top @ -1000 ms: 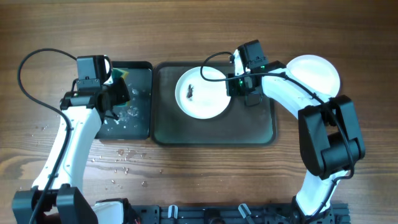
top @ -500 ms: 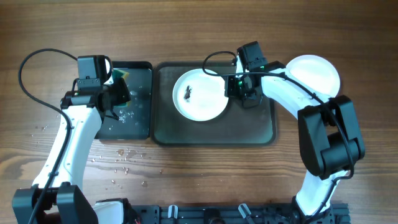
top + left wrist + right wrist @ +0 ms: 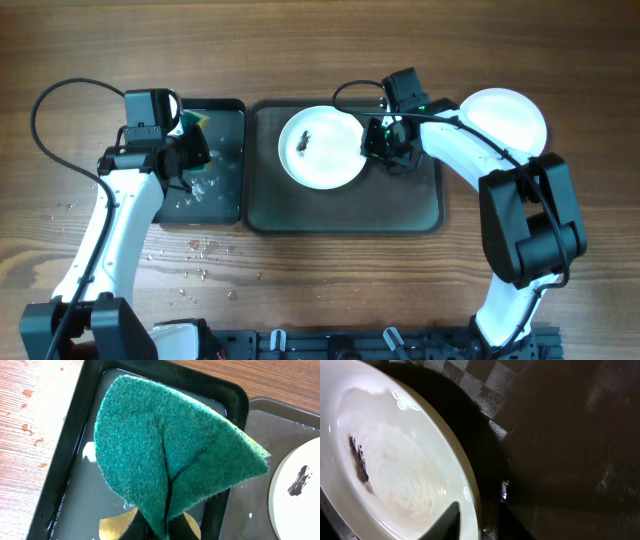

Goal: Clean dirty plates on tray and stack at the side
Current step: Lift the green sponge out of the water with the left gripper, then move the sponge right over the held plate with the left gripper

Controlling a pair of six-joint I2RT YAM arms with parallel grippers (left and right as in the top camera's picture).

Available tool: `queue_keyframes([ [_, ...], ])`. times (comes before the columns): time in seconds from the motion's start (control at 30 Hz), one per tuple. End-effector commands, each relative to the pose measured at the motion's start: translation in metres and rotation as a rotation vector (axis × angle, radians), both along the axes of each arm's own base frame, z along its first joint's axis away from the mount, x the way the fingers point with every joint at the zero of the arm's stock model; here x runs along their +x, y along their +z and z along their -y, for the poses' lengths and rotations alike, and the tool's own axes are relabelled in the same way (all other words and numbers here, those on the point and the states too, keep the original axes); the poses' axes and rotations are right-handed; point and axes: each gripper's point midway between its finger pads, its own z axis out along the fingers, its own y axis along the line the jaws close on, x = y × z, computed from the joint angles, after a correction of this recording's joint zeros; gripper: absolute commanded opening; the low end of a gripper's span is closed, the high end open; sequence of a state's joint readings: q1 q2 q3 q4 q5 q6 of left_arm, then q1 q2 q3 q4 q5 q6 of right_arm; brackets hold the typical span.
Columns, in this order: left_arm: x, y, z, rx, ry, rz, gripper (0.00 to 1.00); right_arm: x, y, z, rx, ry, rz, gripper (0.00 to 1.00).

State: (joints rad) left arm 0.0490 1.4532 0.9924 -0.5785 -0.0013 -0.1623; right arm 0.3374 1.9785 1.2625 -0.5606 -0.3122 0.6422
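Note:
A white plate [image 3: 321,148] with a small black smear lies on the dark grey-green tray [image 3: 345,212]. My right gripper [image 3: 374,140] is partly open at this plate's right rim; in the right wrist view one finger lies on the plate [image 3: 405,465] and the other under the rim [image 3: 480,522], with the right side lifted. My left gripper [image 3: 185,150] is shut on a folded green sponge [image 3: 170,455] over the glossy black tray [image 3: 212,205]. The smeared plate's edge shows in the left wrist view [image 3: 297,495]. A clean white plate [image 3: 505,115] sits on the table at the right.
The black tray [image 3: 65,460] holds a film of water. Water drops [image 3: 195,255] dot the wooden table in front of it. A black cable [image 3: 50,100] loops at the far left. The arm bases stand at the front edge.
My right gripper has turned the smeared plate a little on the tray. The left arm and sponge have stayed still.

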Motion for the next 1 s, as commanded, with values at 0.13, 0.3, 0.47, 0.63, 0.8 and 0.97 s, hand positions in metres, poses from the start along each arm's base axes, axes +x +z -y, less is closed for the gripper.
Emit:
queue_keyframes([
  [0.13,0.007,0.007,0.0,-0.012,0.004,0.024,0.04,0.012,0.003,0.015,-0.092,-0.041,0.064,0.32],
  [0.3,0.007,0.007,0.0,-0.012,0.004,0.026,0.04,0.015,0.005,0.013,-0.086,-0.015,0.085,0.18],
  [0.47,0.007,0.007,0.0,-0.012,0.004,0.026,0.04,0.014,0.006,0.006,-0.082,0.03,0.106,0.15],
  [0.63,0.007,0.007,0.0,-0.012,0.004,0.026,0.04,0.014,0.007,-0.001,-0.086,0.083,0.131,0.09],
  [0.8,0.007,0.007,0.0,-0.011,0.003,0.026,0.04,0.013,0.007,-0.002,-0.088,0.097,0.135,0.05],
  [0.97,0.007,0.007,0.0,-0.009,0.0,0.026,0.04,0.009,0.012,-0.02,-0.019,0.208,0.163,0.05],
])
